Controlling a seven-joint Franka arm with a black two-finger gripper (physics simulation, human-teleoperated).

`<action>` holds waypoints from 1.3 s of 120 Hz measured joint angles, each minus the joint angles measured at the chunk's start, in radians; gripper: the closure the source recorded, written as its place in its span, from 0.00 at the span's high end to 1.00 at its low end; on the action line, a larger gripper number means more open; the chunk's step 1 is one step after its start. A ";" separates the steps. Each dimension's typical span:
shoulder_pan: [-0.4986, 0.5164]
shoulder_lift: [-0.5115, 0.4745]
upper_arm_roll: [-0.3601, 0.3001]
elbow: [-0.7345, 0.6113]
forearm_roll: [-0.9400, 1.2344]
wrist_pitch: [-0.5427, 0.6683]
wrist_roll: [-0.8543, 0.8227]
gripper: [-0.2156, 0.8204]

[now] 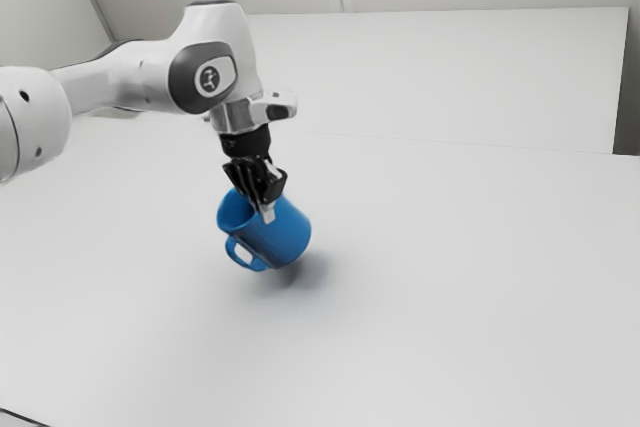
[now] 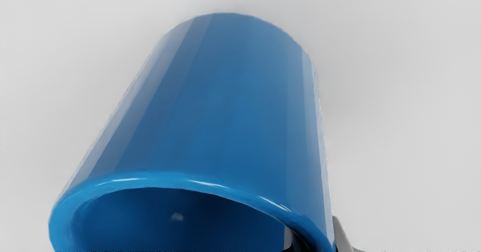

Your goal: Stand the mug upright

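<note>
In the exterior view my gripper points down at the rim of the blue mug. The mug leans, its mouth facing up and toward the exterior view's left, its handle on the lower left side. A shadow lies below it; whether its base touches the table I cannot tell. The wrist view has the mug large, mouth nearest my hand. There my gripper pinches the mug's wall at the rim, one finger inside the mouth and the other against the outside.
The white table extends around the mug on all sides. A pale upright panel stands behind it. A thin dark line crosses the near left corner of the exterior view.
</note>
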 joint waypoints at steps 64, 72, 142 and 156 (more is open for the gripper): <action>0.038 0.332 -0.119 0.448 0.078 -0.443 -0.373 0.03; 0.049 0.363 -0.130 0.488 0.080 -0.465 -0.403 0.03; 0.055 0.480 -0.171 0.590 0.071 -0.311 -0.549 0.03; 0.073 0.511 -0.178 0.624 0.069 -0.281 -0.565 0.03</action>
